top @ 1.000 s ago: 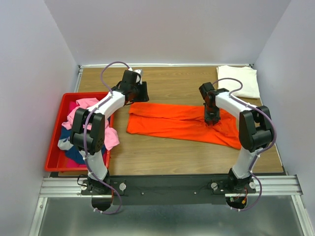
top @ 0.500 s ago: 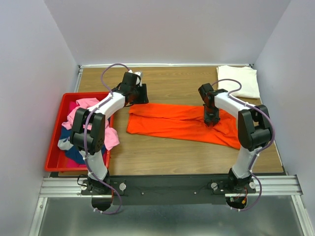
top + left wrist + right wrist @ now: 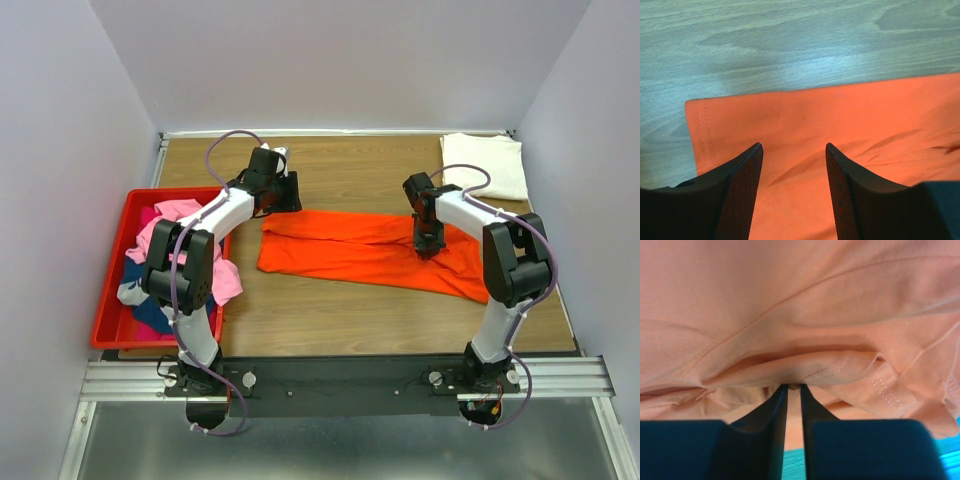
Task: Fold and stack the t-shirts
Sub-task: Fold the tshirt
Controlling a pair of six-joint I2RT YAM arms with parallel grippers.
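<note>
The bright orange t-shirt [image 3: 360, 250] lies spread across the middle of the table, folded into a long band. My left gripper [image 3: 290, 196] hovers over its far left corner, open, with the cloth [image 3: 840, 125] below the gap between its fingers [image 3: 792, 146] and nothing in them. My right gripper [image 3: 427, 249] is down on the shirt's right part. Its jaws [image 3: 794, 386] stand nearly together, pinching a fold of orange cloth [image 3: 790, 315] at their tips. A cream-white t-shirt [image 3: 485, 165] lies folded at the far right corner.
A red plastic bin [image 3: 110, 335] stands at the left edge, holding a pink t-shirt [image 3: 170, 225] and a dark blue one [image 3: 150, 312] in a heap. Grey walls close in the table on three sides.
The right gripper's jaws have drawn closer together on the orange cloth and its wrist has come slightly lower. The left arm has not moved.
</note>
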